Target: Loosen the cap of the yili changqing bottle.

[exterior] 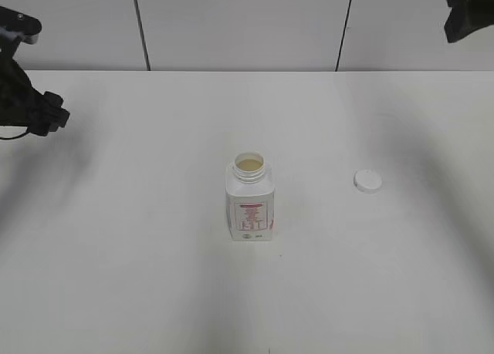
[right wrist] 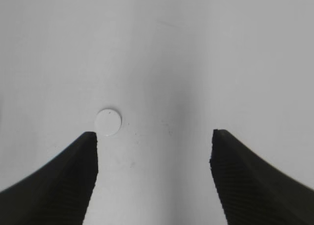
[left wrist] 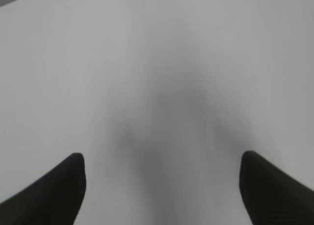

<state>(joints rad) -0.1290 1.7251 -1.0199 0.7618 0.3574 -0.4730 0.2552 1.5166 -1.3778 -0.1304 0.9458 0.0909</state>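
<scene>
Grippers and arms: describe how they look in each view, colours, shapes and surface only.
Left gripper: two black tapering fingers, smooth and blurred. Right gripper: two black wedge-shaped fingers with fine ribbed texture on their surfaces. In the exterior view both arms are black and bulky; the left arm has a small pale patch near its top, the right arm shows only as a dark block.

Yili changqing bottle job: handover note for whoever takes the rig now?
Left gripper: open, empty, raised over bare table at far left.
Right gripper: open, empty, high above the cap.
Yili changqing bottle: upright mid-table, neck open, pale contents visible.
Cap: off the bottle, lying flat on the table to its right, apart from it.
Done: cap loosened and fully removed.
Left: nothing apparent; both arms look clear of the things.
</scene>
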